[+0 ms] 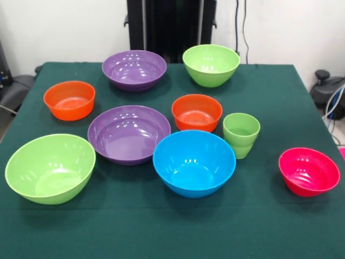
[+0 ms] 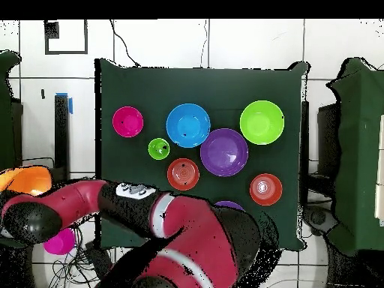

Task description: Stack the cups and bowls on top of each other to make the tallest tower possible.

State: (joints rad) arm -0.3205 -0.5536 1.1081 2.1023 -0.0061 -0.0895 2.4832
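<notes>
All upright, mouths up, none stacked, on the green bench (image 1: pixel 269 226).

Far row: purple bowl (image 1: pixel 134 69), green bowl (image 1: pixel 211 65), apart.

Middle: orange bowl (image 1: pixel 69 100) at left; second purple bowl (image 1: pixel 129 134) centre; second orange bowl (image 1: pixel 197 113) just right of it.

Green cup (image 1: pixel 241 135), tapered, glossy, just beside the blue bowl (image 1: pixel 194 162); may be two nested, cannot tell.

Near row: large green bowl (image 1: pixel 50 168) left, blue bowl centre, its rim at the second purple bowl's, pink-red bowl (image 1: pixel 309 171) right, well apart.

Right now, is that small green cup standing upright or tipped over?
Upright. The green cup stands on its base with its open mouth facing up beside the blue bowl; nothing is visible inside it.
</notes>
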